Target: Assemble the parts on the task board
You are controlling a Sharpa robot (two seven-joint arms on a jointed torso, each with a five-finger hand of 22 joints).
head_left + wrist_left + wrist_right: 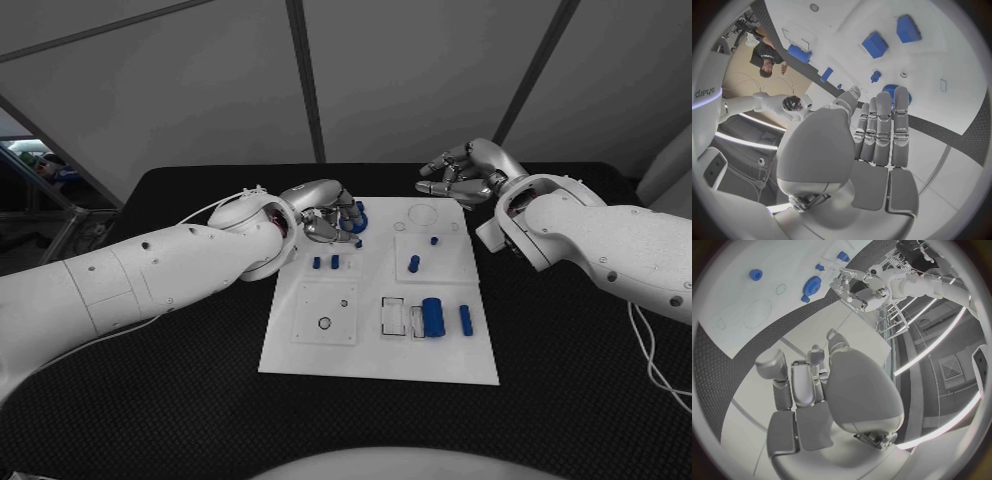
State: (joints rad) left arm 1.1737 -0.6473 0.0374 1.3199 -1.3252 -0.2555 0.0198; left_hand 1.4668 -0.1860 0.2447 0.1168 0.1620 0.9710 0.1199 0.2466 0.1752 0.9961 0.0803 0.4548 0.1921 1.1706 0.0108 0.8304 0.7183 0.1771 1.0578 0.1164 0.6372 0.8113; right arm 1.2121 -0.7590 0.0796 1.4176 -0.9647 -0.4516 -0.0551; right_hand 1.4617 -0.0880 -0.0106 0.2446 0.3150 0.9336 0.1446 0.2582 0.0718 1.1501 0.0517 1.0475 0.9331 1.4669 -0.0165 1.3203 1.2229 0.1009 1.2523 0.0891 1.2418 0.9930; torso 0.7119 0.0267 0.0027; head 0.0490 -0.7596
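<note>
The white task board (378,345) lies mid-table. My left hand (329,215) hovers over its far left corner, fingers stretched out side by side, with the fingertips (891,102) at a blue gear (358,215) (889,89) that lies on the board (942,55); I see nothing gripped. Small blue pegs (335,262) (414,264) stand mid-board. A thick blue cylinder (433,317) and a thinner one (466,319) lie nearer me. My right hand (462,172) (811,390) hangs beyond the board's far edge, fingers loosely bent and holding nothing. The right wrist view also takes in the gear (811,286) and my left hand (848,284).
The black table (173,380) runs all round the board. Empty outlines and recesses (327,322) (394,316) mark the board's near half, and a round outline (423,213) sits at its far end. Grey wall panels rise behind the table.
</note>
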